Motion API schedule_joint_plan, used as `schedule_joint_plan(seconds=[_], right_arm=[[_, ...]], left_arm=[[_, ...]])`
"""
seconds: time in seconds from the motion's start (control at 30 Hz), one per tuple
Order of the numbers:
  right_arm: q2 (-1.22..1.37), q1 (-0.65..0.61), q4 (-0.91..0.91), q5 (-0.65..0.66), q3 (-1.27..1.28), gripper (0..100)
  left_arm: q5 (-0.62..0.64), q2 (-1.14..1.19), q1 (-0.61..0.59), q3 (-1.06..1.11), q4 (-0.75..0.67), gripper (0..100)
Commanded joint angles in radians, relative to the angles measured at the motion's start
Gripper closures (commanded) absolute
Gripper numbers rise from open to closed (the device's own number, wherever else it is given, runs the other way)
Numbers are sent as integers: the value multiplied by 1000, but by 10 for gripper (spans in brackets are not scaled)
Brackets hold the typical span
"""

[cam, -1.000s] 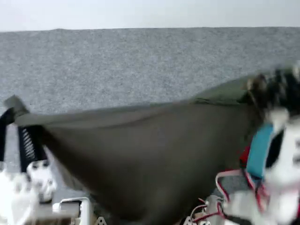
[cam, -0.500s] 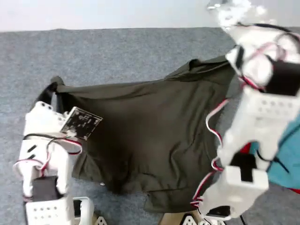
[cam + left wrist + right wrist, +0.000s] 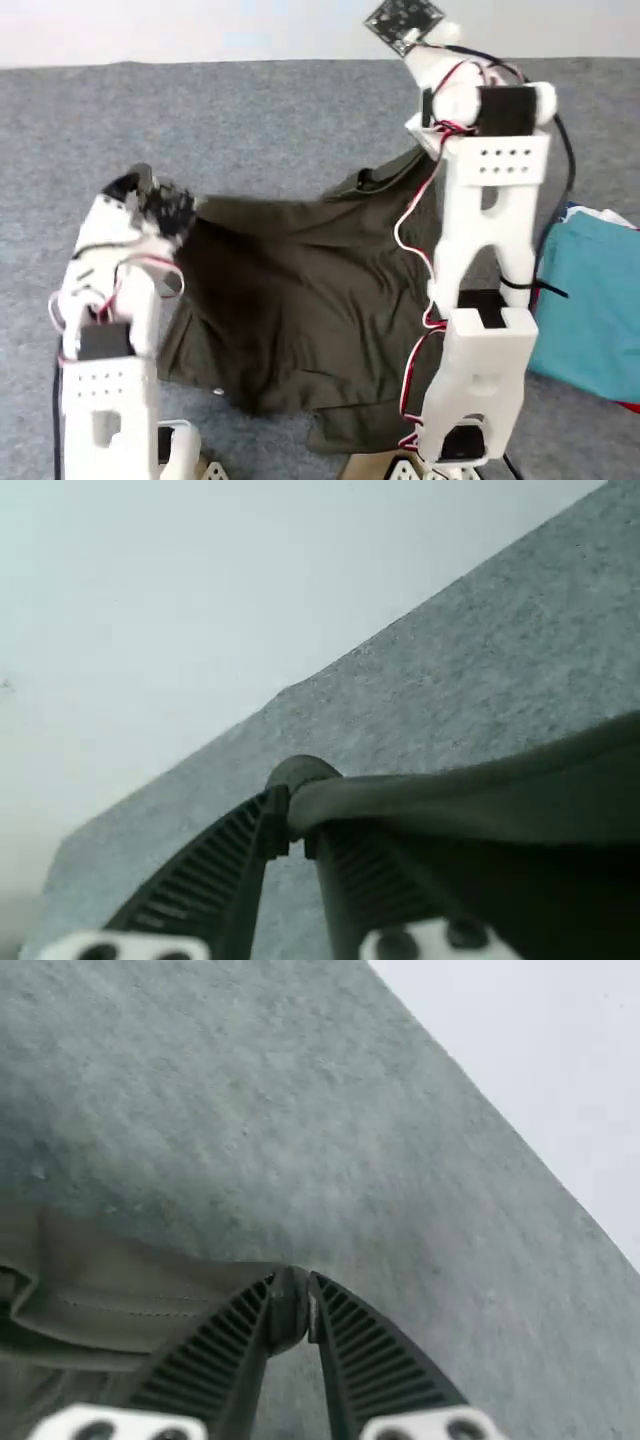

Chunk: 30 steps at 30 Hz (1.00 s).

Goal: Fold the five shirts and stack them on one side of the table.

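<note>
text: none legible | labels: none | numbers: none | signs: none

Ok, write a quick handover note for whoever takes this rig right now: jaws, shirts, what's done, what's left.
Left arm: jaws shut on one end of the olive shirt's far edge.
Right arm: jaws shut on the other end.
The olive shirt lies unfolded between the arms on the grey table.
Done: the teal shirt lies at the right side and looks folded.
Left: fold the olive shirt and stack it there. The stack count cannot be told.
</note>
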Motion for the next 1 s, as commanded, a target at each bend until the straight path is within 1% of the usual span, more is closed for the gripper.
schedule_joint_plan(seconds=[0.0,0.13,0.27,0.33,0.6,0.83,0.97], right_arm=[[5,-13,-68,-14,-17,988],[39,-5,-193,-14,-17,988],[79,21,-377,-14,-17,989],[104,38,-464,-12,-17,989],[209,108,-711,-9,-17,989],[255,145,-868,-9,-17,989],[254,147,-926,-8,-17,989]], left_arm=[[26,203,-6,-171,-2,996],[49,473,-6,-346,-2,996],[83,738,-3,-590,0,996],[83,868,-2,-731,29,996],[83,1415,-6,-1446,319,996],[83,1826,-6,-2117,571,996],[83,2001,0,-2434,643,996]])
